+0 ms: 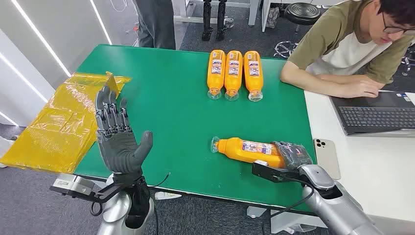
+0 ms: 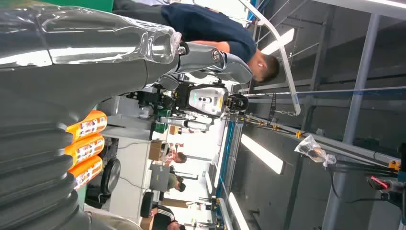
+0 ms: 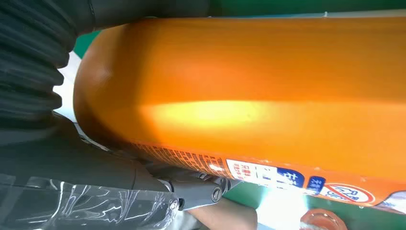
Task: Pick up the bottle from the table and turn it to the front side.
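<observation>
On a green table (image 1: 161, 98), a humanoid robot closes its right hand (image 1: 292, 155) around the base end of an orange bottle (image 1: 247, 149), which lies on its side near the table's front edge, clear cap pointing toward the robot's left. The bottle appears to rest on the cloth, so the pick-up looks begun but not finished: a grip seems to be forming, while the lift and the turn to the front side are yet to come. In the right wrist view the bottle (image 3: 249, 96) sits tight against the hand, its printed label running along one side, the thumb above it.

The left hand (image 1: 116, 139) is raised above the table's left front corner, palm out, fingers (image 1: 108, 111) spread and upright, holding nothing.

Three more bottles (image 1: 234, 73) lie side by side at the far edge, caps toward the robot; the left wrist view catches them (image 2: 86, 148) past the hand's ribbed cover. A yellow bag (image 1: 63, 125) lies partly over the table's left edge. At a white desk (image 1: 386, 176) on the right, a seated person rests their arms by a laptop (image 1: 377, 115), a phone (image 1: 327, 156) near the green table's edge.

How fully the right hand's fingers wrap the bottle cannot be told: they are dark, bunched and partly hidden behind it. Whether the label now facing up is the front side is too small to read.
</observation>
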Tool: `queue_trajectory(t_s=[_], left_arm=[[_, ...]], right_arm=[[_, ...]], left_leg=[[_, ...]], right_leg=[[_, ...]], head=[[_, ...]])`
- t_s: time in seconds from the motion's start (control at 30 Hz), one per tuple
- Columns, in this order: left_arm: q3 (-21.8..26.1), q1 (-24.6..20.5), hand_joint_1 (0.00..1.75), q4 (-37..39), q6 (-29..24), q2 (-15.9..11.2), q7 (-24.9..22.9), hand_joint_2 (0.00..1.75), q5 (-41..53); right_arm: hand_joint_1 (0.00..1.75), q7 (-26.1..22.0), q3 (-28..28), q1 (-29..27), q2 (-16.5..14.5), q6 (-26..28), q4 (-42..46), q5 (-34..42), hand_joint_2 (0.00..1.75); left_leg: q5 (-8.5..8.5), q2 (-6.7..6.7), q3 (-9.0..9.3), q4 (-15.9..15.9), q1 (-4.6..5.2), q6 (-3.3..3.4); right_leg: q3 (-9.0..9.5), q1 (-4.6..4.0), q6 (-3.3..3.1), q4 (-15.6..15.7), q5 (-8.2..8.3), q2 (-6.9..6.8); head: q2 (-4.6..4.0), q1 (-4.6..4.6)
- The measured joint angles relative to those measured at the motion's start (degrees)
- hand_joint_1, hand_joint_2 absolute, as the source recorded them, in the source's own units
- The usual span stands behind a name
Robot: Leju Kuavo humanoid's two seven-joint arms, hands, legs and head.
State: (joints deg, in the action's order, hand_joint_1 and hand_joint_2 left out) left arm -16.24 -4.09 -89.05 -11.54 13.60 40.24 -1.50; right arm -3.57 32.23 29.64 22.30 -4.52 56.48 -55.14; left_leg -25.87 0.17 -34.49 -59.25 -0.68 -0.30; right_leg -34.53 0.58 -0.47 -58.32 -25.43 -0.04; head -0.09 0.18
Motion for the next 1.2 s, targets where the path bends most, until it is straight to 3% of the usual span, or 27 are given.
queue_trajectory(t_s=[0.17, 0.27, 0.5, 0.73, 0.9, 1.2], left_arm=[[0.00, 0.00, 0.00, 0.00, 0.26, 0.00, 0.00, 1.75, 0.05], [0.00, 0.01, 0.00, 0.00, 0.36, 0.00, 0.00, 1.75, 0.23], [0.04, 0.04, 0.00, -0.02, -0.45, 0.04, 0.00, 1.75, 0.96], [0.04, -0.01, 0.00, 0.51, 2.18, 0.09, 0.00, 1.75, -1.29], [-0.08, -0.30, 0.00, 3.01, 3.05, 0.14, -0.12, 1.75, -1.58], [-4.31, -2.16, 0.00, 10.78, 13.71, 0.00, -4.78, 1.75, -0.98]], right_arm=[[1.75, -0.85, 0.27, 0.09, -0.97, 2.06, -1.00, 0.20, 1.75], [1.75, -1.29, 0.35, -0.32, -1.86, 6.04, -1.33, 0.42, 1.75], [1.75, -3.16, -2.36, -4.76, -7.98, 27.73, -0.30, 2.57, 1.75], [1.75, -14.45, -7.06, -9.70, -14.67, 42.26, 2.21, 13.31, 1.75], [1.75, -22.55, -10.70, -14.43, -19.89, 43.70, 4.29, 17.04, 1.75], [1.75, -21.03, -11.42, -20.77, -24.94, 43.71, 8.99, 13.62, 1.75]], left_leg=[[0.00, 0.03, 0.02, 0.00, 0.00, 0.00], [0.00, 0.02, -0.01, 0.00, 0.00, 0.00], [0.03, -0.03, -0.15, 0.01, 0.00, -0.03], [-0.01, -0.10, -0.22, 0.05, -0.01, -0.08], [-0.07, -0.05, -0.26, 0.05, 0.00, -0.10], [-0.07, -0.06, -0.32, 0.05, 0.00, -0.10]], right_leg=[[0.01, 0.00, 0.00, 0.00, 0.00, 0.03], [0.00, 0.00, 0.00, 0.00, 0.00, 0.02], [-0.15, -0.01, -0.04, -0.06, 0.01, -0.02], [-0.20, -0.02, -0.05, -0.06, -0.15, -0.09], [-0.30, -0.01, -0.05, -0.05, -0.16, -0.03], [-0.37, 0.00, -0.05, -0.04, -0.16, -0.03]], head=[[0.00, 0.01], [0.00, 0.01], [0.00, -0.01], [0.00, 0.00], [0.00, -0.01], [0.00, -0.01]])
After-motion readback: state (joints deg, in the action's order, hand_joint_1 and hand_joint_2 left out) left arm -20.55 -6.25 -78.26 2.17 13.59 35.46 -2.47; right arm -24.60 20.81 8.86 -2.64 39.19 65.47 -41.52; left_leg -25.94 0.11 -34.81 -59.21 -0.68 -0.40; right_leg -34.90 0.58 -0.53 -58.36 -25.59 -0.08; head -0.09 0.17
